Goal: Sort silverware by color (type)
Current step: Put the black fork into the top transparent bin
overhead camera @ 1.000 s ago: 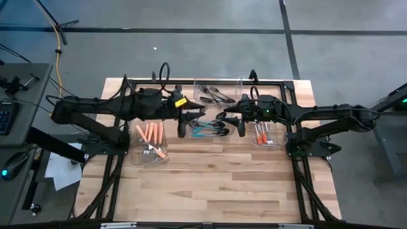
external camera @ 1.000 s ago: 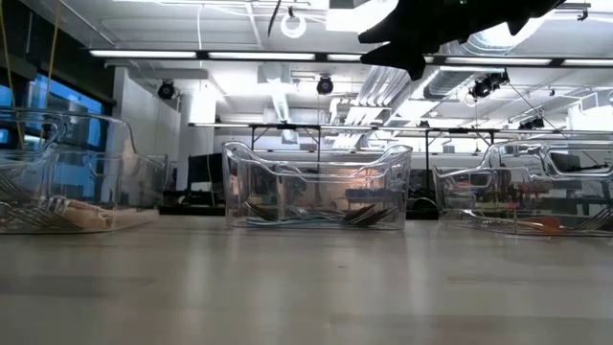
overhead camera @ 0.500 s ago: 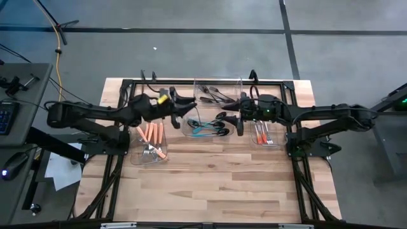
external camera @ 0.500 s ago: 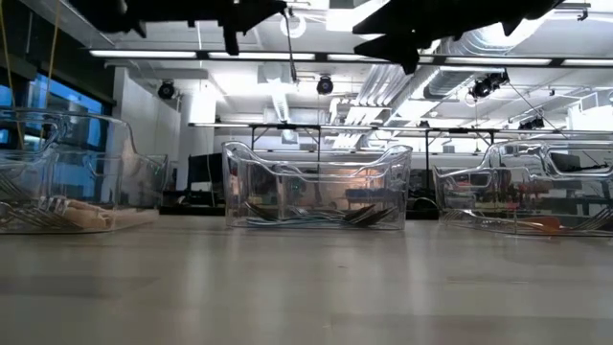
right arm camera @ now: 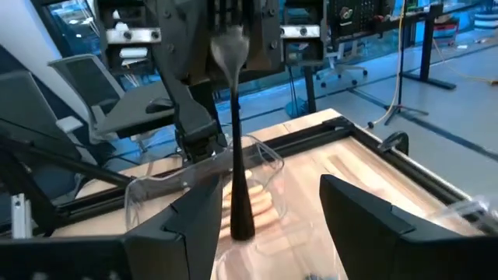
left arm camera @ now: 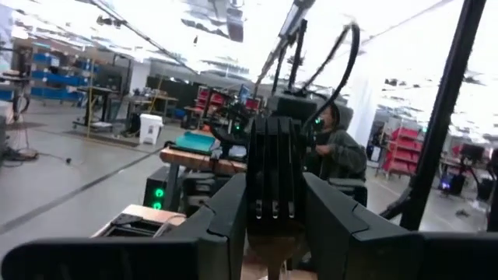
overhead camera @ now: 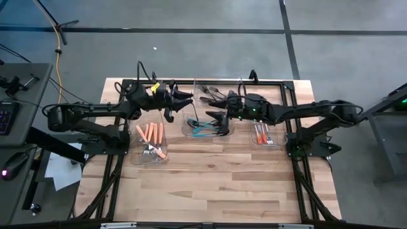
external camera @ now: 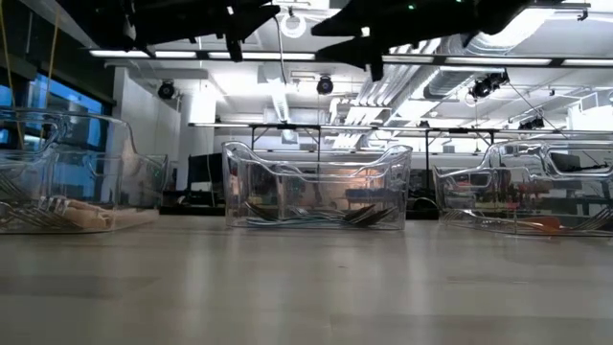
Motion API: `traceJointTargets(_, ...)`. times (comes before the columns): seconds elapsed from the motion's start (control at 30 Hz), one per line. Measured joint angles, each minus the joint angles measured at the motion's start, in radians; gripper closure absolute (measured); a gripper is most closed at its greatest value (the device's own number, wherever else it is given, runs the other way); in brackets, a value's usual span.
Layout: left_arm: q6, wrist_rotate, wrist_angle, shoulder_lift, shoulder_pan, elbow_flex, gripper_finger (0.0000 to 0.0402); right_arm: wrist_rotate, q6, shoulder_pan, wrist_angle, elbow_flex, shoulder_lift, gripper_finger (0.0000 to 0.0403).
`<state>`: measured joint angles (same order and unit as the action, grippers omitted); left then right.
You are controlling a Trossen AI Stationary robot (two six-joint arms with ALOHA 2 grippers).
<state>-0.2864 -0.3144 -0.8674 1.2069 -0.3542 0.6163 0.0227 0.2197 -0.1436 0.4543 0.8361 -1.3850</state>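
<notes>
Right wrist view shows the left gripper point(right arm camera: 231, 35) clamped on the head of a black utensil point(right arm camera: 237, 155), whose handle hangs straight down, clear of everything below it. In the high view that left gripper point(overhead camera: 181, 100) is raised over the far part of the wooden table point(overhead camera: 210, 184). The near-left bin point(overhead camera: 135, 156), at about 7 o'clock from it, holds orange-handled pieces point(overhead camera: 151, 132). At 3 o'clock, just beside it, is the far bin point(overhead camera: 236, 83) with dark pieces point(overhead camera: 215, 94). At 4 o'clock the right gripper point(overhead camera: 216, 118) hovers with its fingers point(right arm camera: 366, 218) spread wide and nothing between them, above the middle bin point(overhead camera: 186, 129), where teal-handled pieces point(overhead camera: 205, 130) lie. Beyond it, at 4 o'clock, the right bin point(overhead camera: 275, 141) has more orange handles point(overhead camera: 261, 133). In the left wrist view a person point(left arm camera: 338, 152) in a dark hooded top is beyond the table.
</notes>
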Motion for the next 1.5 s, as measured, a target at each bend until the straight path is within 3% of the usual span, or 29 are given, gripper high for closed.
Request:
traceJointTargets(0.4,0.062,0.024,0.002,0.001,0.015,0.000,0.0314,-0.054,-0.014,-0.003,-0.026,0.170,-0.142,0.0201)
traceJointTargets(1.03,0.080,0.004,-0.009,0.081,0.024,0.048,0.0314,-0.126,0.038,-0.014,-0.072,0.199,-0.177,0.0205)
traceJointTargets(1.17,0.085,0.004,-0.007,0.081,0.019,0.048,0.0314,-0.137,0.045,-0.014,-0.077,0.199,-0.177,0.0246)
traceJointTargets(1.37,0.106,0.000,-0.004,0.080,0.019,0.048,0.0297,-0.143,0.051,-0.025,-0.090,0.199,-0.177,0.0378)
traceJointTargets(1.5,0.106,0.002,-0.001,0.080,0.019,0.048,0.0288,-0.204,0.078,-0.051,-0.093,0.199,-0.177,0.0382)
